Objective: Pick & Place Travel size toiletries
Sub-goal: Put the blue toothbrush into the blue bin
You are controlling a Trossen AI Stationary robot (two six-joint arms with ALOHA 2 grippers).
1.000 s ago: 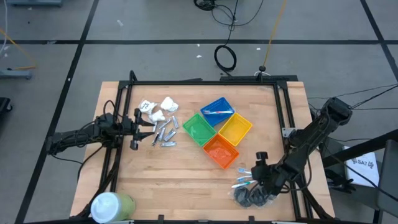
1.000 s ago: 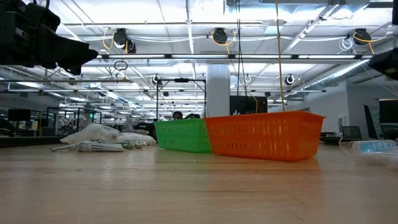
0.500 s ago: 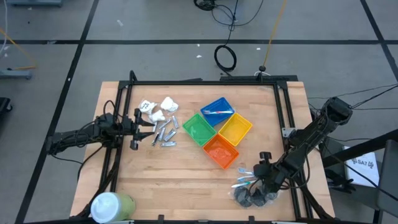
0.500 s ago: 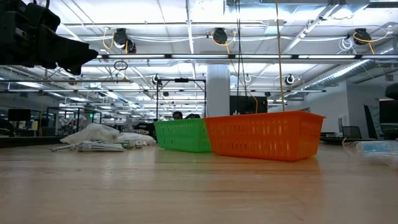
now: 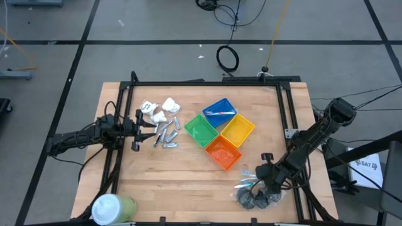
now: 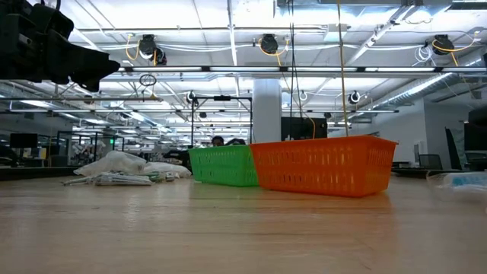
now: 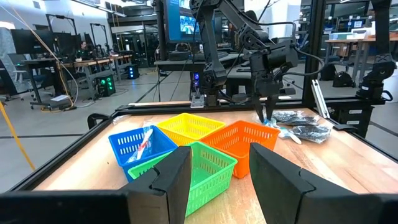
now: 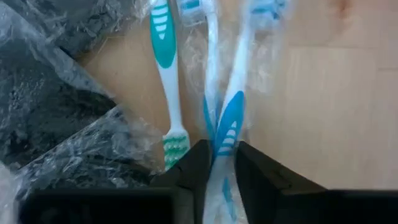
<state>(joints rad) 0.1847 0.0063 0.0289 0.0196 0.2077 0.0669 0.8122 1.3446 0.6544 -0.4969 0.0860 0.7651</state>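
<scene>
Change: right gripper (image 5: 262, 182) has shifted slightly along the toothbrush pile near the table's front right corner; everything else lies as before.
Right gripper: fingers (image 8: 194, 163) nearly pressed together, pinching a wrapped blue-and-white toothbrush (image 8: 229, 127); a teal-and-white toothbrush (image 8: 166, 81) lies just beside it.
Dark wads: grey, in crinkled clear wrap (image 5: 252, 199), touching the brushes.
Bins: orange bin (image 5: 223, 152), green (image 5: 201, 129), yellow (image 5: 237, 130) and blue (image 5: 220, 111) clustered mid-table.
Left gripper: spread apart (image 5: 136, 130), beside silver pieces (image 5: 166, 135) and white packets (image 5: 160, 108).

Right claw (image 8: 217, 163) nearly closed low, left claw (image 7: 217, 171) parted, level.
</scene>
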